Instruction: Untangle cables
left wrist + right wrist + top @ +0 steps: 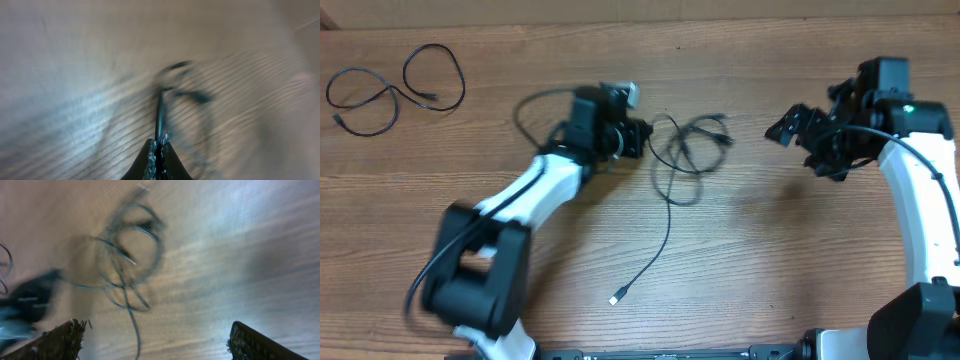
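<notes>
The knot of thin black flexible cords lies near the middle of the brown wood-grain table, a few overlapping loops with one long tail running down toward the near edge and ending in a small pale plug. How many cords are wound into it cannot be told from here. Another thin black cord lies by itself in open loops at the far left corner, well apart from the knot.

These cords look very light and limp, so they will likely drag and slide across the wood rather than resist, and a pull on one strand will probably carry the whole knot along unless something pins it. The plugs are the only stiff parts and could snag in a loop. Good holds, I judge, are a single strand at the outer edge of a loop, or just behind a plug.

The black two-finger left gripper sits at the knot's left edge, jaws clenched on one strand; its wrist view, though blurred, shows the cord running out from between the closed tips. The black right gripper hovers to the right of the knot, apart from it, jaws spread wide and holding nothing
</notes>
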